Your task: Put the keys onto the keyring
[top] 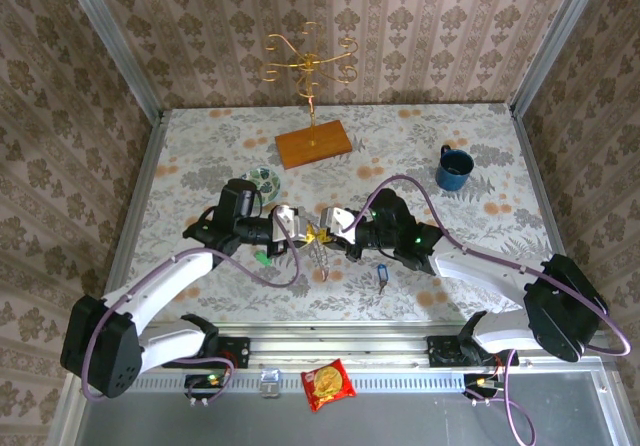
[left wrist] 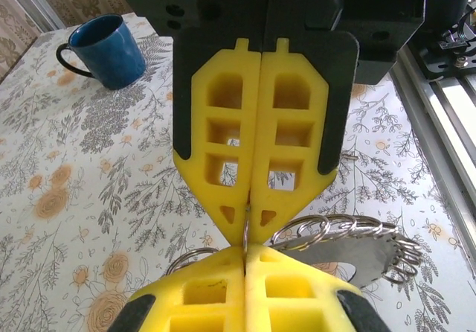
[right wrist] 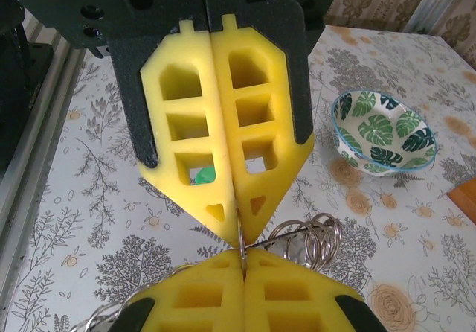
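A: Nearest us, blue key [top: 382, 277] & green key [top: 262, 258] lie loose on table [top: 190, 166].
B: Beyond, left gripper [left wrist: 245, 257] & right gripper [left wrist: 249, 224] pinch keyring [left wrist: 361, 257], tip-to-tip. We pry coil gently, no twisting.

From above, the left arm [top: 160, 291] covers part of the green-and-white leaf-patterned bowl [top: 266, 177], and the keyring of thin metal wire loops [top: 322, 253] is too small to tell loop from loop. In the left wrist view the keyring [left wrist: 349, 231] runs behind the left tool [left wrist: 245, 251], whose yellow fingers [left wrist: 208, 295] the bottom edge cuts off. In the right wrist view the green plastic key head [right wrist: 204, 174] peeks through a window in a yellow finger, the rest covered; the right edge cuts an orange-brown wooden corner [right wrist: 467, 198].
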`<state>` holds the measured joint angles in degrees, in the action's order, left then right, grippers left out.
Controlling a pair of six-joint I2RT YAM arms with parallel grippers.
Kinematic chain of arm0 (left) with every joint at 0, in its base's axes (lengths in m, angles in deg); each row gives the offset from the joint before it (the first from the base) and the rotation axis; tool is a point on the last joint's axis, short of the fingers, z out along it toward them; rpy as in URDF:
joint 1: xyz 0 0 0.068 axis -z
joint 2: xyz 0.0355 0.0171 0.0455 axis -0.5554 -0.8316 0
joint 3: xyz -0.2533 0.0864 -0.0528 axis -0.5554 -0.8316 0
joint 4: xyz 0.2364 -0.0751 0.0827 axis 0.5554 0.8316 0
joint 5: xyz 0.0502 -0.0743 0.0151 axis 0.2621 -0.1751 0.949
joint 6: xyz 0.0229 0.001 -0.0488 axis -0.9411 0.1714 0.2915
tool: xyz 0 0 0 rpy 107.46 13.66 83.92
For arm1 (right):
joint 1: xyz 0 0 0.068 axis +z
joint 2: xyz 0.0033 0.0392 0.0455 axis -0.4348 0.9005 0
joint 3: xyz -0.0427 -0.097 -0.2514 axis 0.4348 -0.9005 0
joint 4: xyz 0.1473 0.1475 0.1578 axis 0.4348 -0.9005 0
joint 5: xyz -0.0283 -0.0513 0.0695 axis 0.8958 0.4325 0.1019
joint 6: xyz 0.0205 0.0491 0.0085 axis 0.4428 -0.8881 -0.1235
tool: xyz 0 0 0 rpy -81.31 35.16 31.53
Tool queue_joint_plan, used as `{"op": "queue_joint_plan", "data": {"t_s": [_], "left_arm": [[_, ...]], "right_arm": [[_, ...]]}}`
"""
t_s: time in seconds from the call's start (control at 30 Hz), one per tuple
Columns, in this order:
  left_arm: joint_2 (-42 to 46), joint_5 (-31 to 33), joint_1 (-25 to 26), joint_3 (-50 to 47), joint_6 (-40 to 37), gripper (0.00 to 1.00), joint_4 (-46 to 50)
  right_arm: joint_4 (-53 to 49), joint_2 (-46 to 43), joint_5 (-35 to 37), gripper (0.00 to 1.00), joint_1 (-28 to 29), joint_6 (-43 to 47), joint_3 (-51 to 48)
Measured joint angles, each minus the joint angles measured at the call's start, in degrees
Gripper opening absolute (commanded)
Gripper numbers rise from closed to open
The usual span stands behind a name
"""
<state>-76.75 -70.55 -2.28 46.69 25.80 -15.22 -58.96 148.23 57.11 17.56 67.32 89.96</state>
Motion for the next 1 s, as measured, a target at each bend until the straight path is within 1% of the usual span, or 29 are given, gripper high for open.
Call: {"op": "queue_joint_plan", "data": {"t_s": [0.03,0.1,0.17,0.3,0.37,0.4,0.47,0.53,0.6,0.67,0.77,1.0], "left_arm": [[-0.02,0.07,0.0,0.0,0.22,0.19,-0.22],[-0.04,0.02,-0.22,-0.44,1.86,0.26,-2.38],[-0.04,-0.24,-0.48,-1.77,4.02,0.28,-5.79],[-0.07,-1.27,-0.76,-5.2,7.82,0.28,-11.47],[-0.33,-1.73,-0.81,-6.14,9.22,0.25,-13.16],[-0.61,-1.97,-0.81,-6.29,9.81,0.22,-13.77],[-1.09,-2.56,-0.85,-6.51,10.67,0.12,-14.71],[-1.36,-3.26,-0.87,-6.67,11.37,0.0,-15.21],[-1.4,-3.45,-0.94,-6.82,11.78,0.0,-15.52],[-1.4,-3.45,-1.03,-6.82,11.47,0.0,-15.47],[-1.38,-3.06,-0.83,-6.82,11.08,0.0,-15.15],[-1.25,-1.09,-0.22,-6.69,9.01,0.0,-12.76]], "right_arm": [[0.35,0.04,0.0,0.0,0.0,-0.2,-0.02],[1.46,0.13,-0.22,0.0,0.0,-0.57,-0.48],[2.84,0.2,-0.44,0.0,-0.04,-1.16,-1.29],[4.85,0.76,-1.33,0.0,-0.15,-2.64,-2.73],[5.66,1.16,-1.75,0.0,-0.22,-3.45,-3.1],[5.92,1.31,-1.81,0.0,-0.31,-3.67,-3.21],[6.62,1.53,-1.9,0.0,-0.57,-4.15,-3.34],[7.37,1.75,-1.84,0.0,-0.87,-4.96,-3.43],[7.41,1.75,-1.77,0.0,-1.03,-5.18,-3.45],[7.28,1.75,-1.64,0.09,-1.03,-5.11,-3.45],[6.6,1.73,-0.57,0.19,-0.85,-3.8,-3.43],[1.14,1.73,2.12,0.2,-0.31,0.24,-1.92]]}}
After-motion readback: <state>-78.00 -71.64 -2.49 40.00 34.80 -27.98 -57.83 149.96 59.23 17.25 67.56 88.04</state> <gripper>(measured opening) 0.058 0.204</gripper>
